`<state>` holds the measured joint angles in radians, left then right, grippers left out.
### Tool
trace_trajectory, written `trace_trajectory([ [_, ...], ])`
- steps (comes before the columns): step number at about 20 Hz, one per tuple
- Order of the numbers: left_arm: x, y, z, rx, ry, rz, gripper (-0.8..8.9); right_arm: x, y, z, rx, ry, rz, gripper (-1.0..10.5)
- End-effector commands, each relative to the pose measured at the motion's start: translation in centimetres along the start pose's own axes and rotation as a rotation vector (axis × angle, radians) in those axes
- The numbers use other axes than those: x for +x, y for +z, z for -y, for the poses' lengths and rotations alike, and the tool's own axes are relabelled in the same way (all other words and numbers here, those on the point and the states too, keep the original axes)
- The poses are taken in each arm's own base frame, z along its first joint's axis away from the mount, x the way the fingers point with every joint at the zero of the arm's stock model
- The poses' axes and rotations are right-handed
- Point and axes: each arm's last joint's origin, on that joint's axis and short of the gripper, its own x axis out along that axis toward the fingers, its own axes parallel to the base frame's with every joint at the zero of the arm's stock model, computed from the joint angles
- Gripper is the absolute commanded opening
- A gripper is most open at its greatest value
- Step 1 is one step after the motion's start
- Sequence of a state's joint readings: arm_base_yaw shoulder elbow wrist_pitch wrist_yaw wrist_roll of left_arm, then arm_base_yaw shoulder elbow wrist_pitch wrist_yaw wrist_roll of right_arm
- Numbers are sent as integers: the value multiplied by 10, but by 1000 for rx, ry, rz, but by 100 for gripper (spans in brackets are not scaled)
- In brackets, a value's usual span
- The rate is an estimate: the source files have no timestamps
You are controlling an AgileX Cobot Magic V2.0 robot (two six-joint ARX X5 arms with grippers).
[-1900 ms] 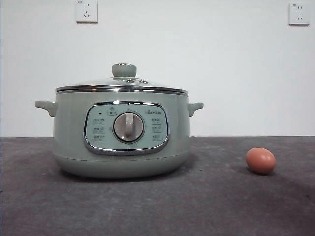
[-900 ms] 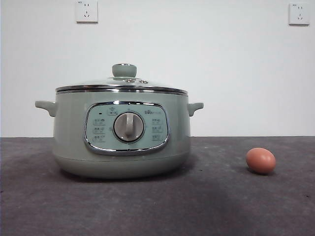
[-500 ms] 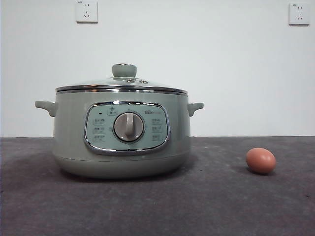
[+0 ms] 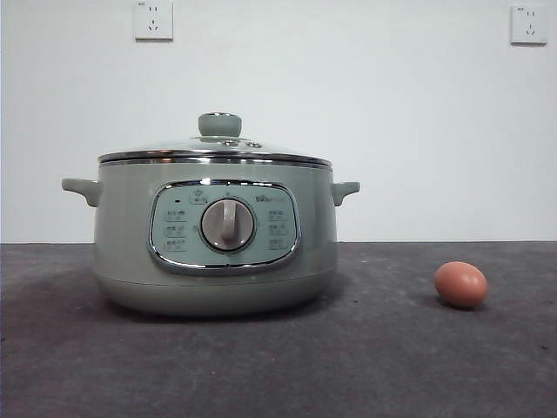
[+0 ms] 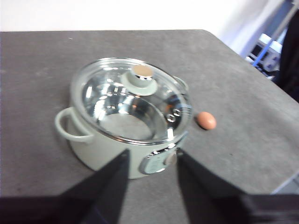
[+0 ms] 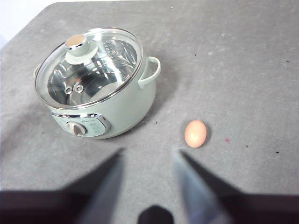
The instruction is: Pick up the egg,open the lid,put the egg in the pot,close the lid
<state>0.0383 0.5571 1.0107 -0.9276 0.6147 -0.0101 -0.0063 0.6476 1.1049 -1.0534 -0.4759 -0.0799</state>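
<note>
With both your right gripper point(image 6: 147, 186) and left gripper point(image 5: 150, 179) spread empty, watch the egg point(image 4: 461, 284) at lower right: it could roll off the table point(image 4: 261, 366) if nudged.

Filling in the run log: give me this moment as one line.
egg: on table, beside pot, untouched | lid: closed on pot | left gripper: open, empty, above table | right gripper: open, empty, above table
</note>
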Motion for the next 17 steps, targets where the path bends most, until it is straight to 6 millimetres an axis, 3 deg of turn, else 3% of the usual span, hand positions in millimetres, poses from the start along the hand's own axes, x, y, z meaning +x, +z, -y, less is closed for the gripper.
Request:
trace_trajectory([
  [1, 1, 3, 0, 15, -23, 3, 606, -2, 1, -1, -11, 3, 11, 599],
  [6, 10, 8, -5, 11, -32, -12, 605, 0, 2, 0, -6, 4, 6, 599],
  [10, 26, 29, -11, 28, -64, -15, 605, 9, 5, 5, 12, 6, -27, 599],
  [14, 55, 60, -18, 28, -106, -71, 604, 21, 10, 11, 35, 14, -70, 599],
  [17, 90, 82, -20, 68, -130, -139, 597, 32, 13, 17, 54, 17, -107, 599],
])
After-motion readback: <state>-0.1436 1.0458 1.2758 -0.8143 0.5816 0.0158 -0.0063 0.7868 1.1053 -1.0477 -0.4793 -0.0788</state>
